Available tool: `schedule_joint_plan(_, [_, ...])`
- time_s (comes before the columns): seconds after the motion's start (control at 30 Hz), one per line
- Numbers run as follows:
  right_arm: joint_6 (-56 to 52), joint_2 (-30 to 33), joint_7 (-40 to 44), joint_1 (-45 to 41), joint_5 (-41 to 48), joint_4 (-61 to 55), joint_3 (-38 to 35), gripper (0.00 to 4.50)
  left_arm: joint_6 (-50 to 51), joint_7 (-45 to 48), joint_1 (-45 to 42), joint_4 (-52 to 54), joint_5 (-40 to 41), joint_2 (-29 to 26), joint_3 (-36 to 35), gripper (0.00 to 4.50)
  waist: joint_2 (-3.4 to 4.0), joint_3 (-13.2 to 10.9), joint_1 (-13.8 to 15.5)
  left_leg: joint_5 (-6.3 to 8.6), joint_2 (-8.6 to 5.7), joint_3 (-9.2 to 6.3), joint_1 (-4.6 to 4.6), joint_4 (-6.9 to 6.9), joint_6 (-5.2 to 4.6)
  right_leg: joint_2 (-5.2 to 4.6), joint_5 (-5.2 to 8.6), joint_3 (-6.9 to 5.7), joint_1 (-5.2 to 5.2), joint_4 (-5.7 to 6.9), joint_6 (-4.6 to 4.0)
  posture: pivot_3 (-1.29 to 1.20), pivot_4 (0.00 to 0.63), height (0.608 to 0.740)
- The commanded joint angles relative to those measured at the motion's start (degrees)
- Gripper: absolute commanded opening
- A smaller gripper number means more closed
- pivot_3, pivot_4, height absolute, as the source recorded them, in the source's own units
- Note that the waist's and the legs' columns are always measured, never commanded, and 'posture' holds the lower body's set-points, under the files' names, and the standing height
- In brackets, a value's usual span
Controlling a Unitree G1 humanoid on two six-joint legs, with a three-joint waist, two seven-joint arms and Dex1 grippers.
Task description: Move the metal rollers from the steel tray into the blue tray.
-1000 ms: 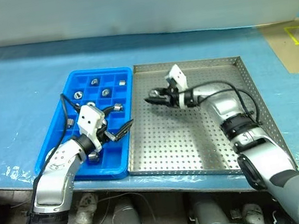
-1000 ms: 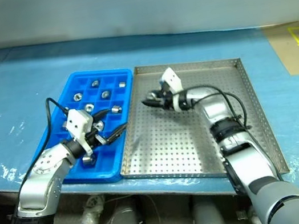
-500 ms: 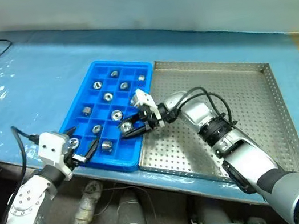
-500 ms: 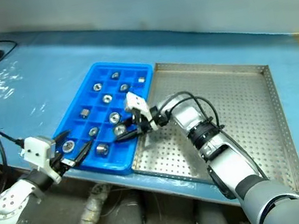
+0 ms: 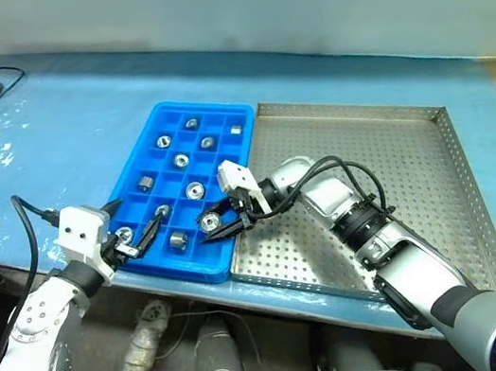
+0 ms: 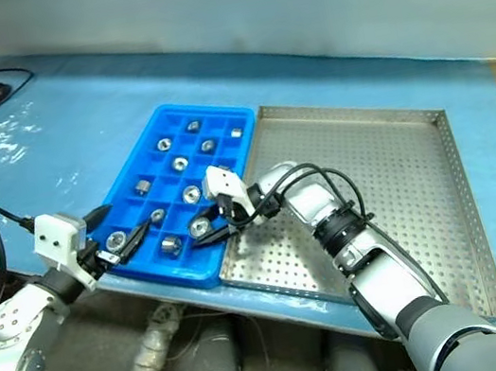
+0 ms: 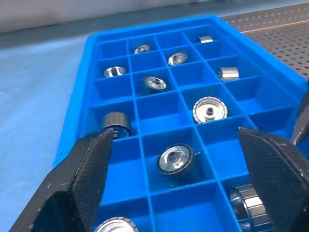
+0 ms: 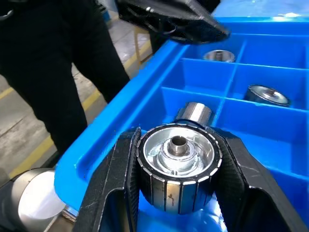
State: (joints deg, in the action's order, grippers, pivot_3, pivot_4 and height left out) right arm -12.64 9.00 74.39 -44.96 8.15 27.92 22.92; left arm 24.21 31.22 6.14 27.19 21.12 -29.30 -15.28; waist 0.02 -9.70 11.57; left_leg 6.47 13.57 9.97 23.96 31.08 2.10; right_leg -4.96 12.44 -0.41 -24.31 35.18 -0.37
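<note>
One roller (image 5: 207, 221) sits pinched in my right gripper (image 5: 211, 223), now over the blue tray's (image 5: 142, 159) near edge, left of the steel tray (image 5: 402, 187). Left wrist view: my left gripper (image 7: 176, 179) gapes wide over filled compartments. Right wrist view: fingers (image 8: 116, 169) clamp the roller.

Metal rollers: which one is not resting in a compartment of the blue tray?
The roller clamped in the right pincer, held above the blue tray; the others lie in compartments.

No readable text, labels, brands or numbers — nothing legible on any surface.
</note>
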Motion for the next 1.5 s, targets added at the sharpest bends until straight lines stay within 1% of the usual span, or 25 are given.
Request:
schedule_joint_plan(0.03, [0.97,0.23,-2.33,0.78,-0.63,-0.09,-1.32,1.67,-1.06,0.41,-0.72,0.50,-0.16,-0.78,0.39,4.30,0.00,0.00,-0.07,0.00,0.01,0.00,0.00,0.00,0.01,0.01,-0.01,0.00,-0.01,0.00,-0.02,0.32,0.150,0.740])
schedule_joint_plan(0.27, [2.70,-0.30,-3.68,0.71,-0.96,1.65,-1.52,1.67,-1.09,0.20,-0.21,1.02,-0.28,-0.34,1.17,4.30,0.00,0.00,-0.16,-0.02,0.02,0.00,0.02,0.00,0.03,0.02,-0.02,-0.01,-0.03,0.00,-0.04,0.33,0.150,0.740])
schedule_joint_plan(0.33, [3.01,-0.78,-4.31,0.47,-0.47,2.28,-2.22,2.41,-0.94,0.00,-0.49,1.26,-0.24,-0.04,1.85,4.30,0.00,0.00,-0.16,-0.02,0.02,0.00,0.01,-0.01,0.03,0.02,-0.02,-0.01,-0.03,0.02,-0.03,0.33,0.150,0.740])
schedule_joint_plan(0.43, [3.91,-1.37,-6.20,-0.05,-0.31,3.52,-3.76,3.34,-1.17,-0.14,-1.82,0.82,-0.42,0.55,3.74,4.30,0.00,0.00,-0.05,-0.02,0.02,0.00,0.00,0.00,0.03,0.01,-0.01,-0.01,-0.03,0.06,-0.03,0.31,0.150,0.740])
schedule_joint_plan(0.47, [4.35,-1.57,-7.29,-0.30,-0.35,4.07,-4.48,3.58,-1.35,-0.06,-2.44,0.42,-0.48,0.74,4.43,4.30,0.00,0.00,0.01,-0.02,0.01,0.00,0.01,0.00,0.03,0.00,-0.01,-0.02,-0.02,0.06,-0.03,0.28,0.150,0.740])
schedule_joint_plan(0.5, [4.63,-1.59,-8.35,-0.58,-0.09,4.35,-5.47,3.95,-1.56,0.24,-3.54,-0.36,-0.53,0.90,5.32,4.30,0.00,0.00,0.01,-0.02,0.01,0.00,0.01,0.00,0.03,0.00,-0.01,-0.02,-0.02,0.07,-0.03,0.26,0.150,0.740])
schedule_joint_plan(0.67, [3.56,0.45,-13.24,-0.85,1.40,1.78,-10.97,3.95,-3.30,3.48,-11.79,-7.38,-1.15,1.58,10.53,4.30,0.00,0.00,-0.59,-0.06,-0.01,0.01,0.03,0.03,0.09,0.00,-0.02,-0.02,-0.04,0.13,-0.03,0.13,0.150,0.740])
schedule_joint_plan(0.7, [3.21,1.22,-13.99,-0.52,1.50,0.84,-11.82,3.95,-3.78,4.33,-13.41,-8.87,-1.25,1.77,11.44,4.30,0.00,0.00,-0.78,-0.06,-0.04,0.01,0.02,0.07,0.09,-0.01,-0.03,0.00,-0.02,0.17,-0.04,0.06,0.150,0.740])
schedule_joint_plan(0.9, [-1.19,7.90,-20.36,5.63,3.23,-8.18,-18.96,3.95,-8.73,10.36,-25.41,-22.06,-2.88,4.10,16.77,4.30,-0.04,0.02,-4.22,-0.13,-0.08,0.07,0.03,0.24,0.16,0.00,-0.05,0.10,-0.02,0.24,-0.04,-0.11,0.150,0.740])
schedule_joint_plan(1.07, [-4.56,11.84,-24.74,11.69,4.19,-15.73,-23.01,3.95,-16.22,10.21,-32.92,-32.93,-6.17,7.30,17.80,4.30,-0.05,0.03,-7.79,-0.24,-0.09,0.10,0.01,0.22,0.32,0.04,-0.06,0.19,-0.05,0.23,-0.04,-0.22,0.150,0.740])
schedule_joint_plan(1.13, [-5.52,12.73,-25.95,13.44,4.59,-17.95,-24.00,3.95,-18.35,9.76,-34.79,-36.09,-7.34,8.22,17.85,4.30,-0.06,0.03,-9.16,-0.23,-0.05,0.12,-0.02,0.24,0.30,0.12,-0.06,0.25,-0.05,0.23,-0.04,-0.24,0.150,0.740])
schedule_joint_plan(1.23, [-6.59,13.57,-26.95,15.17,5.84,-20.29,-25.30,3.95,-20.79,9.59,-36.80,-39.55,-7.91,9.87,17.71,4.30,-0.06,0.03,-10.12,-0.14,0.02,0.17,-0.11,0.25,0.15,0.24,-0.07,0.38,-0.05,0.24,-0.06,-0.26,0.150,0.740])
schedule_joint_plan(1.27, [-7.03,13.74,-26.66,15.57,6.47,-21.06,-25.47,4.32,-21.52,9.66,-37.12,-40.20,-8.04,10.24,17.67,4.50,-0.06,0.03,-10.36,-0.13,0.03,0.17,-0.12,0.25,0.14,0.26,-0.07,0.40,-0.05,0.25,-0.07,-0.26,0.150,0.740])
schedule_joint_plan(1.3, [-7.40,13.71,-26.73,15.82,6.97,-21.76,-25.71,4.46,-22.35,9.51,-37.33,-40.69,-8.33,10.52,17.58,4.50,-0.06,0.03,-10.62,-0.13,0.04,0.18,-0.14,0.25,0.13,0.28,-0.07,0.42,-0.05,0.25,-0.07,-0.26,0.150,0.740])
schedule_joint_plan(1.4, [-6.14,13.32,-29.37,14.12,6.30,-19.89,-26.31,4.46,-24.23,7.91,-38.54,-42.69,-9.26,11.21,16.70,4.50,-0.06,0.03,-10.71,-0.13,0.08,0.19,-0.18,0.26,0.12,0.34,-0.09,0.45,-0.04,0.25,-0.11,-0.24,0.150,0.740])
schedule_joint_plan(1.5, [-5.12,13.40,-29.20,12.66,6.46,-17.87,-25.81,4.46,-25.55,7.09,-38.92,-43.78,-10.34,11.30,16.94,4.50,-0.06,0.03,-10.65,-0.13,0.09,0.20,-0.17,0.30,0.11,0.33,-0.11,0.46,-0.04,0.26,-0.14,-0.22,0.150,0.740])
